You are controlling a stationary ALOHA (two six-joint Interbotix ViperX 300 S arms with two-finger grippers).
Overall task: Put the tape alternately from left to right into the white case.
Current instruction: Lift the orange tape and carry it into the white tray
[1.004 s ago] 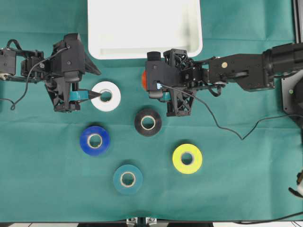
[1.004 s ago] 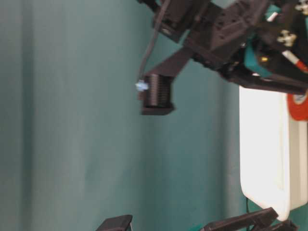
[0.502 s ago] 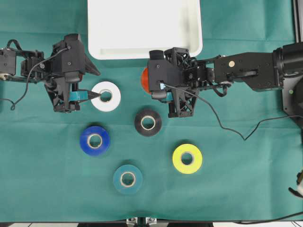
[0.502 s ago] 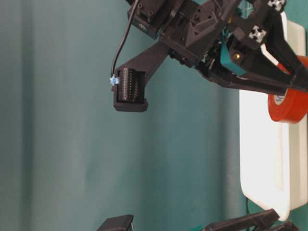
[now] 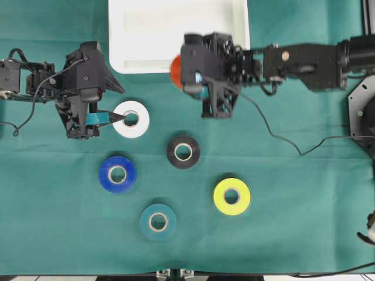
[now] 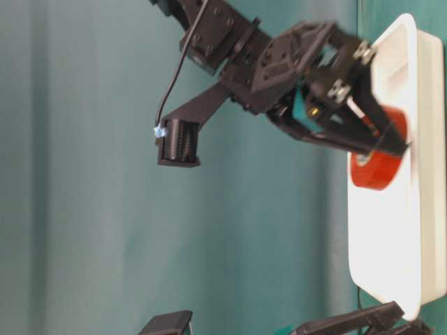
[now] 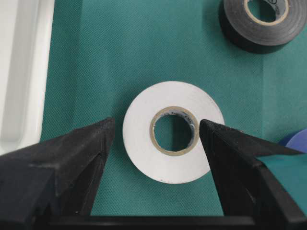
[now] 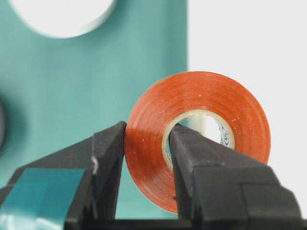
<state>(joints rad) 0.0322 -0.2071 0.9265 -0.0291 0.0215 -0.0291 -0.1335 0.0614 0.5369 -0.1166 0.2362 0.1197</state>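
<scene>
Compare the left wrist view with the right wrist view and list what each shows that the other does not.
Only the left wrist view shows the open left end effector poised around the flat-lying white roll, one finger at its outer edge, the other over its far side, plus the edge of a blue roll.

Only the right wrist view shows the right end effector shut on the red-orange roll, one finger through its core, at the case's edge.

Both show the white roll, the black roll, the white case and green cloth.
</scene>
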